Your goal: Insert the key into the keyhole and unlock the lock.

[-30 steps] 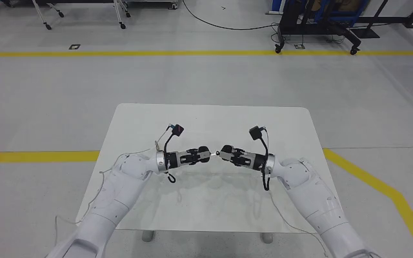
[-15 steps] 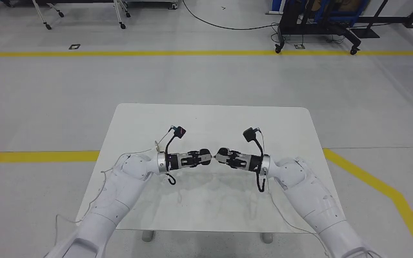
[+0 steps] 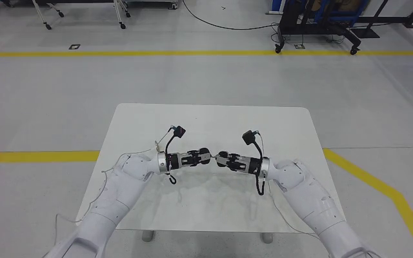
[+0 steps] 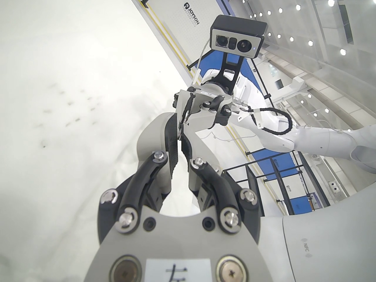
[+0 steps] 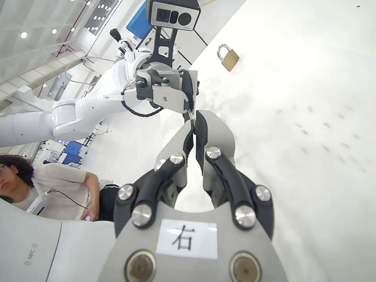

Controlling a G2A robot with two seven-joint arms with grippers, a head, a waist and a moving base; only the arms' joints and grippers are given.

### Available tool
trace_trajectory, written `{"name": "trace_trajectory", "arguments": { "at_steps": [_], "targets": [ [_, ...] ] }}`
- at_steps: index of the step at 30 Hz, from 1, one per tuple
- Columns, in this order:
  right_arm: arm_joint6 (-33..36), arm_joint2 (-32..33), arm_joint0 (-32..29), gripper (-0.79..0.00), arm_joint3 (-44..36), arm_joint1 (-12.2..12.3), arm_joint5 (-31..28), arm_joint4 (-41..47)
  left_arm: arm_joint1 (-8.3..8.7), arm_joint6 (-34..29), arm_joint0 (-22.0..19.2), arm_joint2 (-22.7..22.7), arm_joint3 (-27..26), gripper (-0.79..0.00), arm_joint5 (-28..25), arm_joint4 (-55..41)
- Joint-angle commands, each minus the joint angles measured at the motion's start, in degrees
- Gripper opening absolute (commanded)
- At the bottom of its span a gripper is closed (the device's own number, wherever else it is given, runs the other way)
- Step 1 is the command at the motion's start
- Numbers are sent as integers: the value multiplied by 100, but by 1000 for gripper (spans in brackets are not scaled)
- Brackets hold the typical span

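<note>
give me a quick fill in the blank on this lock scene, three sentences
1. The padlock lies flat on the white ___.
2. Its shackle is ___, not swung open.
3. The left pincer and right pincer meet head-on ___ the table, away from the padlock.

Missing words: table; closed; above

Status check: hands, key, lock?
Both shut: left hand, right hand, tips meeting above table. Thin key pinched where they meet. Brass padlock flat on table, apart. Nothing blocking.
</note>
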Motion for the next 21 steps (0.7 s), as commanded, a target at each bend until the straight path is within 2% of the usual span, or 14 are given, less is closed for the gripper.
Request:
{"name": "trace_trajectory", "arguments": {
  "at_steps": [1,2,3,4,5,6,14,18,21],
  "targets": [
    [-11,-9,2,-785,14,4,-16,4,1,-5,-5,15,-1,-785,-18,2],
    [-17,-15,5,-785,19,6,-24,6,1,0,-5,20,2,-767,-28,-1],
    [-26,-20,6,-785,26,7,-36,17,2,3,-7,25,6,-662,-32,-3],
    [-35,-26,8,-785,36,8,-48,26,3,6,-8,30,7,-474,-34,-4],
    [-49,-30,10,-785,47,8,-60,40,4,22,-10,30,16,-22,-30,-1],
    [-64,-34,14,-785,59,9,-66,49,5,51,-9,29,23,0,-14,3],
    [-229,35,40,-785,153,39,-288,78,61,269,-33,-158,20,0,-14,-39],
    [-351,256,-20,-785,251,107,-575,98,222,580,138,-657,-215,0,-84,21],
    [-452,430,-69,-785,313,160,-785,102,416,689,407,-1210,-636,0,-71,319]
  ]
}}
